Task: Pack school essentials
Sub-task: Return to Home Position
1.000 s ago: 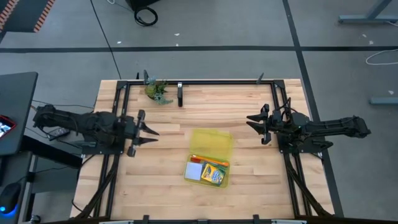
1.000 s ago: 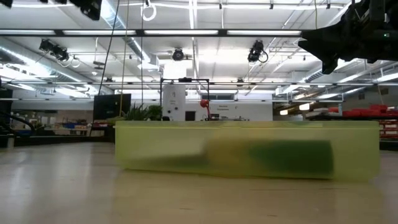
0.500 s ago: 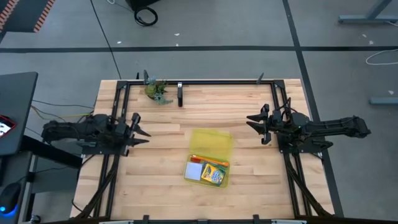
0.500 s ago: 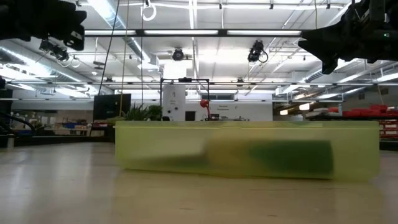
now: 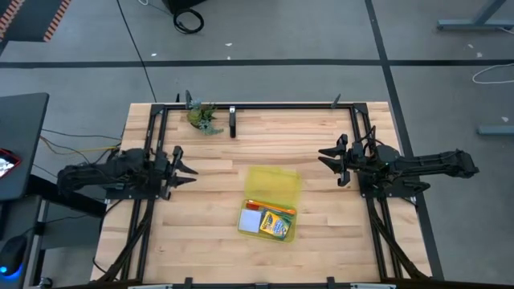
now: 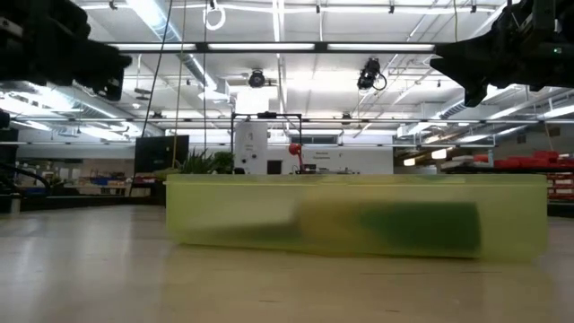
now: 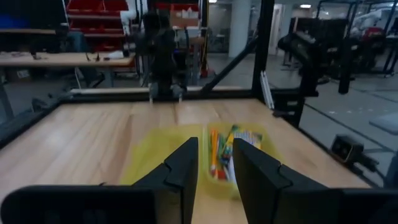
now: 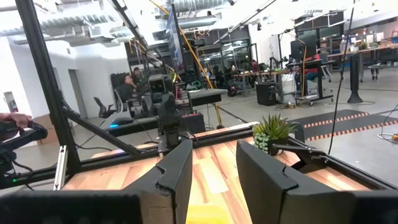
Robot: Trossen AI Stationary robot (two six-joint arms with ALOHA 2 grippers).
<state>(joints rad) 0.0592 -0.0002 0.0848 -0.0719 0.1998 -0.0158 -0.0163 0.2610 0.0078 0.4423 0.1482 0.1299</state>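
Left gripper (image 5: 191, 170) hangs over the worktop's (image 5: 205, 237) left side, arm lying low, fingers parted and empty. Right gripper (image 5: 324, 158) faces it from the right, same deal. Crayon box (image 5: 278, 224), note pad (image 5: 251, 221) and orange pencil (image 5: 271, 209) sit inside the yellow case (image 5: 273, 183) between them. Low view only shows greenish smears through its wall.

A pale wooden table (image 5: 337, 233) fills the middle, edged by a black metal frame (image 5: 281, 106). A translucent yellow case (image 5: 275, 183) lies flat near its centre, well apart from a greenish leafy clump (image 5: 203, 117) that sits just beside the far rail, towards the left. On the grey floor beyond lie a coiled black cable (image 5: 189, 20) and an orange-and-black striped strip (image 5: 52, 20). A dark desk (image 5: 20, 136) stands left of the table.
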